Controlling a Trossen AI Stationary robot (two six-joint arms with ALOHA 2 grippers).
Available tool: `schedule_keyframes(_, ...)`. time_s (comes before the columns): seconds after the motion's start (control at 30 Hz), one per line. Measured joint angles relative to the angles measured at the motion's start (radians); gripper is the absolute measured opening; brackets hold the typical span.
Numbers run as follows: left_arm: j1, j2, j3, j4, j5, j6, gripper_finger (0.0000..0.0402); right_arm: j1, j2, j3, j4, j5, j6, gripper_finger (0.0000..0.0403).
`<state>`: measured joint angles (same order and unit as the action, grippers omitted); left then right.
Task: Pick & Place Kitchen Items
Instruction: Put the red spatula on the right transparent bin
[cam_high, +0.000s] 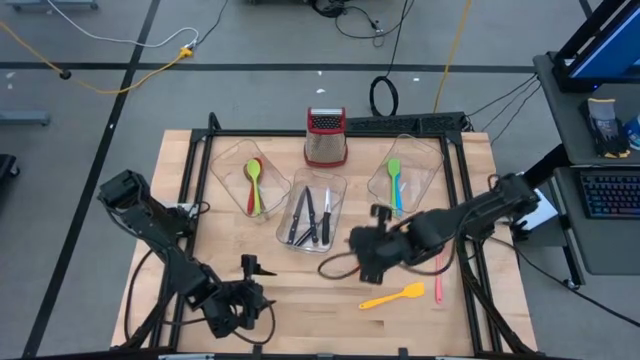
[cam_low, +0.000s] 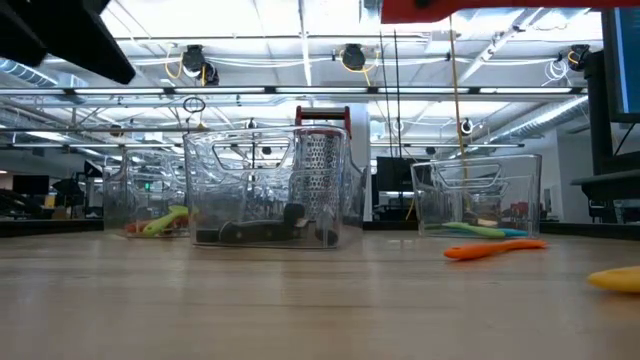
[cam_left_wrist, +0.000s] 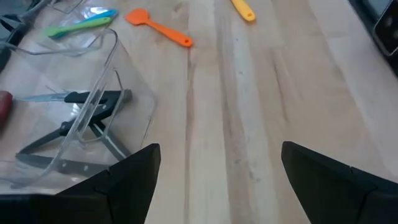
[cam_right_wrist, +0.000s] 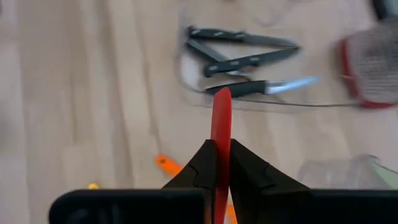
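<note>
My right gripper (cam_right_wrist: 221, 163) is shut on a red utensil (cam_right_wrist: 222, 118) and hangs high over the table's middle (cam_high: 365, 252), near the knife tub. In the low view the red utensil (cam_low: 450, 10) shows at the top edge. My left gripper (cam_left_wrist: 217, 186) stands open over bare wood at the near left (cam_high: 258, 285). A yellow spatula (cam_high: 392, 296) and an orange spatula (cam_high: 438, 278) lie flat on the table. Black-handled knives (cam_high: 312, 215) lie in the middle tub, red and green spoons (cam_high: 253, 185) in the left tub, green and blue utensils (cam_high: 395, 185) in the right tub. My right gripper pinches the red utensil between its two fingers (cam_right_wrist: 245, 171). A narrow red length (cam_right_wrist: 222, 134) sticks out past the fingertips, seen edge-on and in line with the fingers. Which part of the utensil that is, I cannot tell. The fingers slant downward and the utensil is lifted clear of the table.
A steel box grater with a red top (cam_high: 326, 137) stands at the far edge behind the three clear tubs (cam_high: 330, 190). Bare wood (cam_high: 300, 290) lies between the two grippers along the near side. Cables run along the table's right edge.
</note>
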<state>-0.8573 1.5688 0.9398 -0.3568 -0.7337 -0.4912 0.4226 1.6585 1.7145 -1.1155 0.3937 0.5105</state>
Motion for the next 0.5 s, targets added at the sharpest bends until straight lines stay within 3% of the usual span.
schedule_keyframes(0.27, 0.066, 0.0, -0.01, 0.004, 0.039, 0.041, 0.0335, -0.103, -0.123, 0.001, -0.131, 0.084, 0.094, 0.0012)
schedule_keyframes(0.5, 0.079, -0.056, -0.125, 0.146, 0.069, 0.057, 0.0335, -0.238, -0.135, 0.001, -0.161, 0.104, 0.102, 0.0012)
